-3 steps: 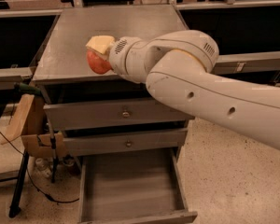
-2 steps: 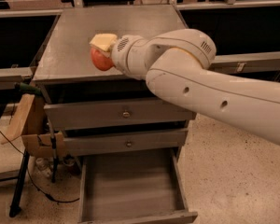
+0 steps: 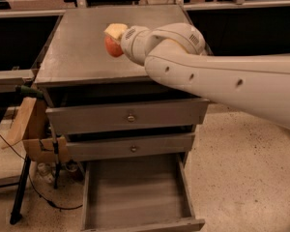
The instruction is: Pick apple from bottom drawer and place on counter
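The apple [image 3: 111, 48], red-orange with a pale patch, is held in my gripper [image 3: 113, 38] over the middle of the grey counter [image 3: 77, 47]. A cream fingertip [image 3: 116, 30] shows on top of the apple; the other finger is hidden. I cannot tell whether the apple touches the counter. My white arm [image 3: 217, 79] reaches in from the right across the cabinet's right side. The bottom drawer [image 3: 135, 197] is pulled out below, and nothing shows inside it.
Two upper grey drawers with brass knobs [image 3: 130, 117] [image 3: 133, 149] are slightly open. A cardboard box [image 3: 35, 135] on a black stand [image 3: 20, 192] with cables sits left of the cabinet. Dark tables stand on both sides and behind it. Speckled floor lies to the right.
My arm has carried the apple a little to the right and farther back over the counter. The drawers have not moved.
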`<move>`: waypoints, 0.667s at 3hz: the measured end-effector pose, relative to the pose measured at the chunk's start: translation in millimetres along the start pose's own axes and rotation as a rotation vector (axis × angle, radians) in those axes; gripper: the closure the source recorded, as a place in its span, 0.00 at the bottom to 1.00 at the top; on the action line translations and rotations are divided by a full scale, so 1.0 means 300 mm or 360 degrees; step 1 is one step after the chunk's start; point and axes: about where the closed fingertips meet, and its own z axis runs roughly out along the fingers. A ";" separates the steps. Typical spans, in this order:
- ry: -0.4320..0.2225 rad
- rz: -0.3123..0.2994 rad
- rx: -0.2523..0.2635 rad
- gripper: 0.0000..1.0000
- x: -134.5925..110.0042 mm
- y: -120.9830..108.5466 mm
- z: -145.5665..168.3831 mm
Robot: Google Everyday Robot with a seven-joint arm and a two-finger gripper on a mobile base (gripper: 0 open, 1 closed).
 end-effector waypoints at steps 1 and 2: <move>0.0017 0.0076 -0.0012 1.00 -0.013 0.065 0.132; -0.0026 0.0162 0.0037 0.85 -0.056 0.112 0.227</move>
